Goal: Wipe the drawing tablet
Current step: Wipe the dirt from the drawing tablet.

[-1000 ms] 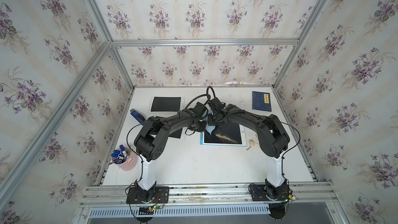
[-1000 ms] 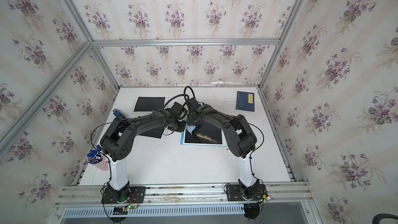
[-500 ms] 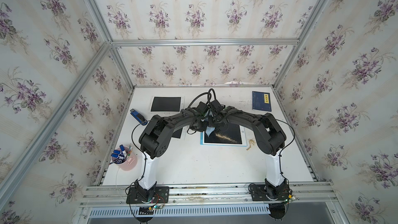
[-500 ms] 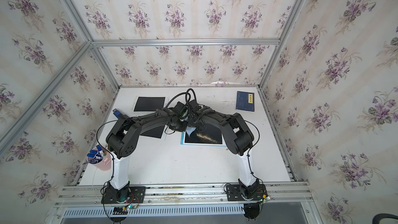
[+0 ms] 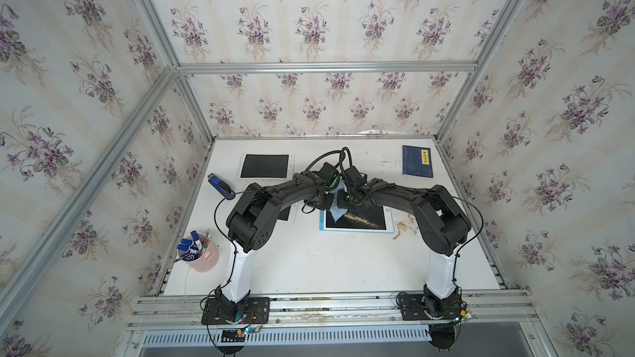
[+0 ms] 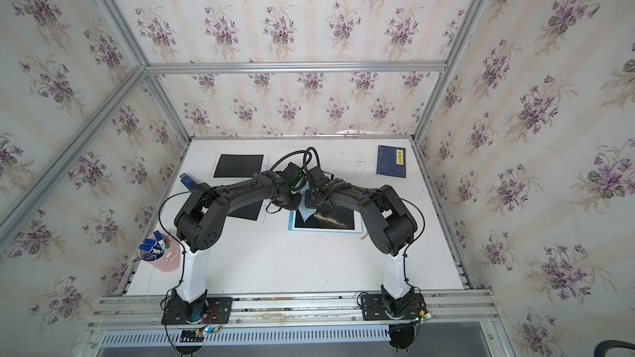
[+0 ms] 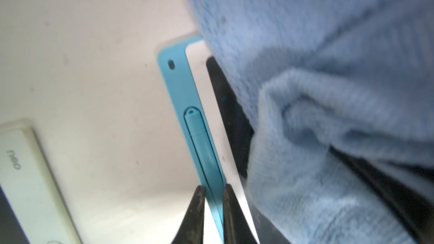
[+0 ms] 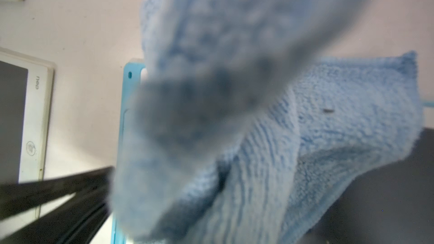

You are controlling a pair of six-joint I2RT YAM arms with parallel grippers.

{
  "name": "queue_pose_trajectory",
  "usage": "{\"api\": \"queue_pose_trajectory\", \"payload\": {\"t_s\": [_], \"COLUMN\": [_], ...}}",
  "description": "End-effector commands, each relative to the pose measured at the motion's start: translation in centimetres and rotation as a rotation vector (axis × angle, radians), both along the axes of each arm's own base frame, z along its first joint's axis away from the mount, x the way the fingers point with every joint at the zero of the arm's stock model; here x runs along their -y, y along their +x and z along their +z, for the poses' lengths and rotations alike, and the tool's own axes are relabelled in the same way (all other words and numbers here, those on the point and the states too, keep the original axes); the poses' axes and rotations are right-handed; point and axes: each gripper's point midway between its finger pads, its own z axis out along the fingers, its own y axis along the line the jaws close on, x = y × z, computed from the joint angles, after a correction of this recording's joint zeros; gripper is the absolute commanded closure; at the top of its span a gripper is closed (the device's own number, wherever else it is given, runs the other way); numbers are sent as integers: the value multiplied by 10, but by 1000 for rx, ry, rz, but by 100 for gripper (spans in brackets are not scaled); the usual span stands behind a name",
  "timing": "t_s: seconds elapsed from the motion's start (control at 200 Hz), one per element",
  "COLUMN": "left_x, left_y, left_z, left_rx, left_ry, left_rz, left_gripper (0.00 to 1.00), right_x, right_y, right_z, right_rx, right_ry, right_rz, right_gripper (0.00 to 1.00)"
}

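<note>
Fingers point(image 7: 198, 212) of left gripper point(image 7: 214, 208) nearly closed, tips at teal rim of drawing tablet point(image 7: 185, 95); I judge they pin it mid-table. Right gripper point(image 5: 344, 199) clamps blue cloth point(image 5: 337, 213) over tablet corner, its fingers showing at the cloth's edge. Crumbs point(image 5: 360, 218) on screen not yet wiped.
</note>
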Motion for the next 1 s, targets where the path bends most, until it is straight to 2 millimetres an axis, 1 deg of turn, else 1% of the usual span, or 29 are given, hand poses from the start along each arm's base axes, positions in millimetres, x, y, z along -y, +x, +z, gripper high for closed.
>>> {"api": "queue_pose_trajectory", "payload": {"t_s": [0.0,0.135,0.275,0.375,0.4,0.41,0.42,0.505,0.619,0.739,0.819,0.859,0.929,0.994], "left_x": [-30,-30,-30,-31,-31,-31,-31,-33,-36,-38,-39,-39,-38,-38], "left_y": [-28,-29,-28,-28,-29,-28,-28,-28,-28,-27,-27,-26,-26,-26], "left_z": [-33,-35,-32,-31,-31,-31,-31,-32,-32,-32,-31,-29,-28,-26], "left_rx": [-116,-119,-109,-106,-107,-107,-106,-107,-109,-107,-104,-100,-98,-93], "left_ry": [151,152,146,138,138,137,137,136,128,118,112,108,100,93], "left_rz": [-17,-20,-20,-20,-23,-23,-23,-22,-17,-11,-9,-8,-7,-8], "left_gripper": [83,83,83,83,83,83,83,83,83,83,83,83,83,83], "right_x": [28,52,86,111,114,124,128,153,187,224,252,261,270,263], "right_y": [-32,-41,-47,-51,-53,-50,-51,-54,-56,-56,-57,-57,-53,-45], "right_z": [-16,-17,-20,-22,-22,-22,-22,-20,-12,4,23,35,59,80], "right_rx": [-82,-75,-86,-112,-115,-122,-127,-135,-130,-100,-65,-38,31,97], "right_ry": [-123,-201,-280,-292,-294,-294,-296,-325,-377,-473,-563,-590,-597,-540], "right_rz": [0,-21,-76,-126,-127,-157,-167,-217,-292,-409,-531,-588,-664,-675], "right_gripper": [100,100,100,100,100,100,100,100,100,100,100,100,100,100]}}
